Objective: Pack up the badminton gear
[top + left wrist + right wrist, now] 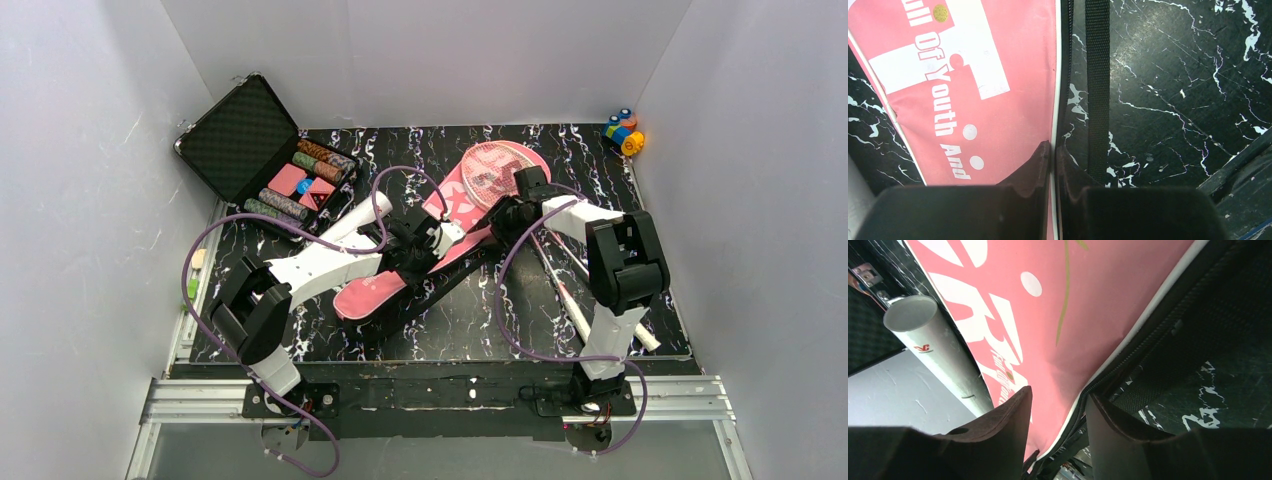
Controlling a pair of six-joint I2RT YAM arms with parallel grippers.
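Soft, even light, weak shadows. In left wrist view, pale glare on table (1128,47) at 1 o'clock; near fingers (1023,170) blurred.

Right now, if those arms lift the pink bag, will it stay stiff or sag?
Probably sags: the pink bag looks like thin fabric with a zipped edge, pinched at its white piping by the left gripper. Likely light, since it lies nearly flat. Its loose black strap may dangle and snag.
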